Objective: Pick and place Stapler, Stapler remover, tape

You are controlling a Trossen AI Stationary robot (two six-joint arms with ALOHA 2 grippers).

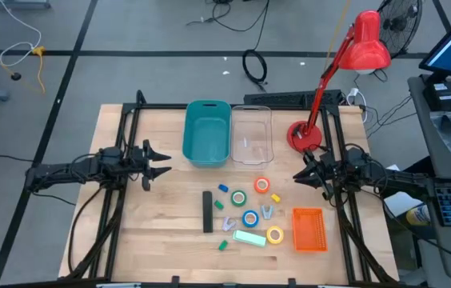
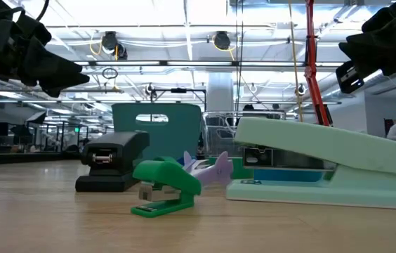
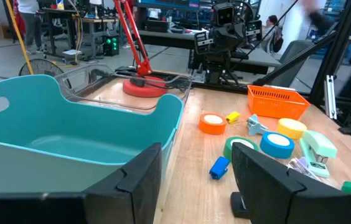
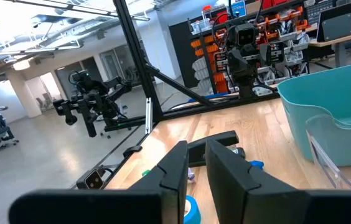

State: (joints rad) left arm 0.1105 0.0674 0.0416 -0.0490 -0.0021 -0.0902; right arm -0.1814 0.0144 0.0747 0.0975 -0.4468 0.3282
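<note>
The black stapler (image 1: 207,212) lies flat in the middle of the table, its length running near to far. To its right lie the orange-red tape (image 1: 262,186), green tape (image 1: 238,198), blue tape (image 1: 249,218) and yellow tape (image 1: 275,235), all lying flat. Pale claw-shaped stapler removers (image 1: 267,212) rest among them. My left gripper (image 1: 161,163) hovers open over the table's left part, above and left of these things. My right gripper (image 1: 299,171) hovers at the right with only a narrow gap between its fingers. Neither touches anything.
A teal bin (image 1: 207,132) and a clear bin (image 1: 251,134) stand side by side at the far middle. A red desk lamp's base (image 1: 304,136) stands far right. An orange basket (image 1: 309,230), a mint stapler (image 1: 249,238) and a small green stapler (image 2: 163,188) lie near the front.
</note>
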